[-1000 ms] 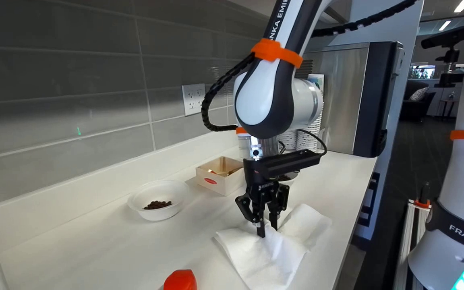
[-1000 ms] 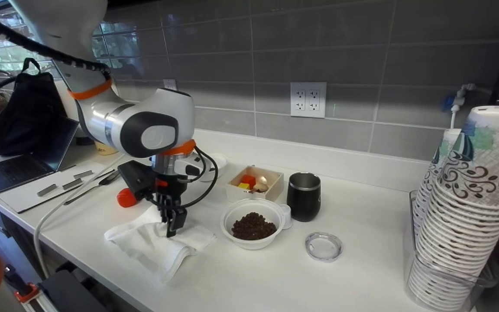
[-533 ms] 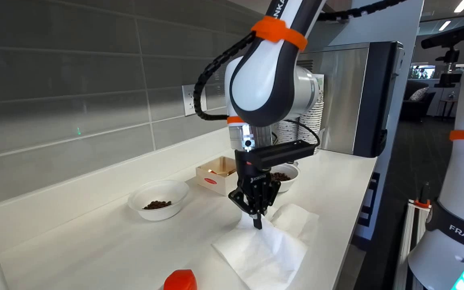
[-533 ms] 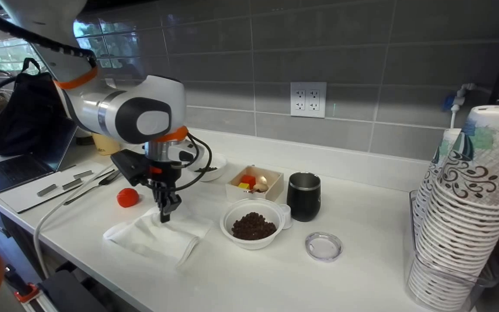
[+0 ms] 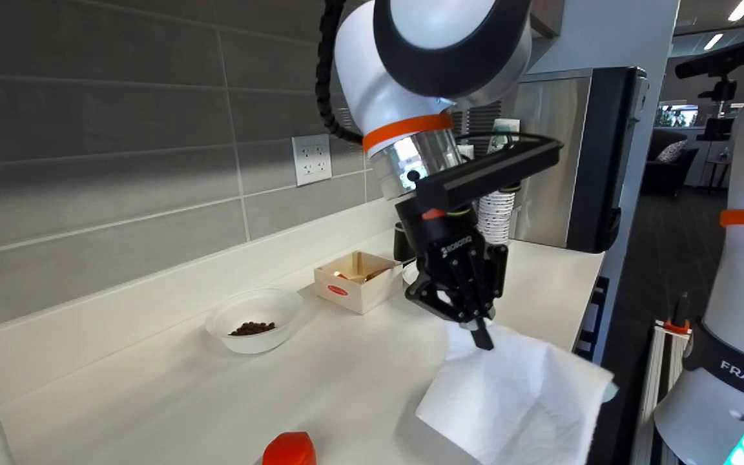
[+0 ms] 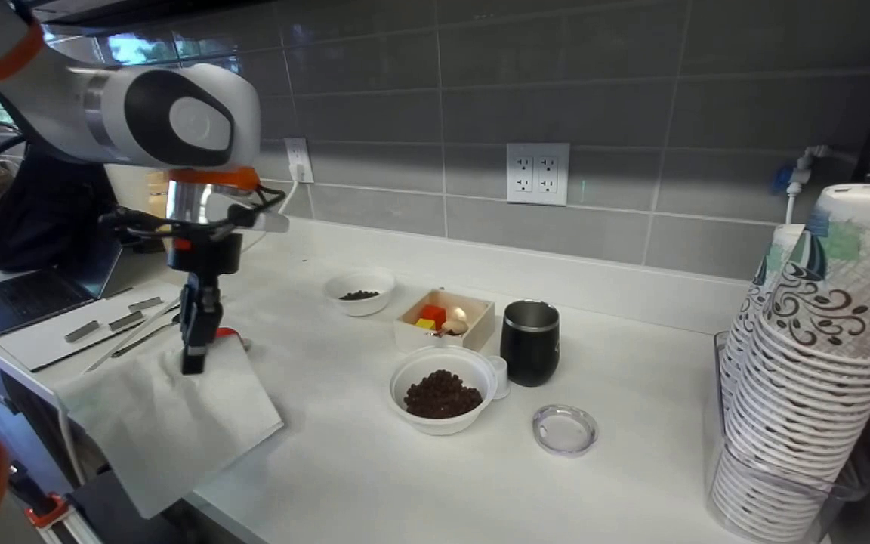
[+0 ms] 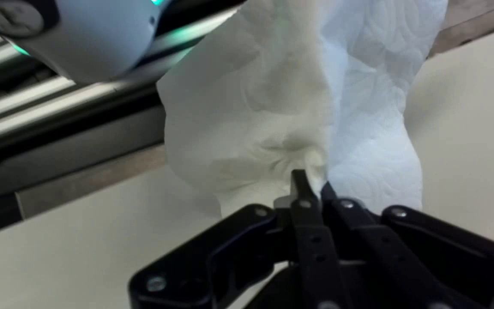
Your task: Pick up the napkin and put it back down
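Observation:
My gripper is shut on the white napkin and holds it raised. The gripper shows in both exterior views (image 5: 485, 339) (image 6: 193, 366), tilted in the first of these points. The napkin hangs from the fingertips, spread out, in both exterior views (image 5: 520, 403) (image 6: 171, 423). Its lower part hangs over and past the counter's front edge. In the wrist view the fingertips (image 7: 312, 184) pinch a gathered fold of the napkin (image 7: 264, 111), with cloth on both sides of them. Whether a low corner touches the counter I cannot tell.
A white bowl of brown bits (image 6: 435, 428), a black cup (image 6: 529, 344), a clear lid (image 6: 565, 431) and cup stacks (image 6: 797, 408) stand on the counter. A wooden box (image 5: 372, 296) and another bowl (image 5: 249, 347) are near the wall. A red object (image 5: 289, 450) lies left of the napkin.
My gripper was around the napkin on the counter with its fingers apart, then shut on it. It has risen and moved toward the counter's front edge, and the napkin has come up with it.

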`<state>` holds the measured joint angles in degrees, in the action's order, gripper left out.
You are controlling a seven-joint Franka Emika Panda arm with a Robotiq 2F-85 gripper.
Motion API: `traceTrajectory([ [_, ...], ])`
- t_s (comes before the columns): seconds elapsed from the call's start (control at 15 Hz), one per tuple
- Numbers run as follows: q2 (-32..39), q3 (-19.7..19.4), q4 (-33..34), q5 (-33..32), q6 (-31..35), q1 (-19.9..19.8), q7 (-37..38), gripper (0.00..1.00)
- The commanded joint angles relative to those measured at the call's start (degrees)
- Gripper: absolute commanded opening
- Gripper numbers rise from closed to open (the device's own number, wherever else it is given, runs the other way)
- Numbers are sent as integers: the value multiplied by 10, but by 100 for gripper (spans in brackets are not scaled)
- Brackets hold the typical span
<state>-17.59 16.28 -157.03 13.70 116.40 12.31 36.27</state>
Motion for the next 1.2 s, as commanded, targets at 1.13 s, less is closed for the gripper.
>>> traceTrajectory([
  [1.13, 172, -15, 78, -246, -200, -66, 156, 1],
])
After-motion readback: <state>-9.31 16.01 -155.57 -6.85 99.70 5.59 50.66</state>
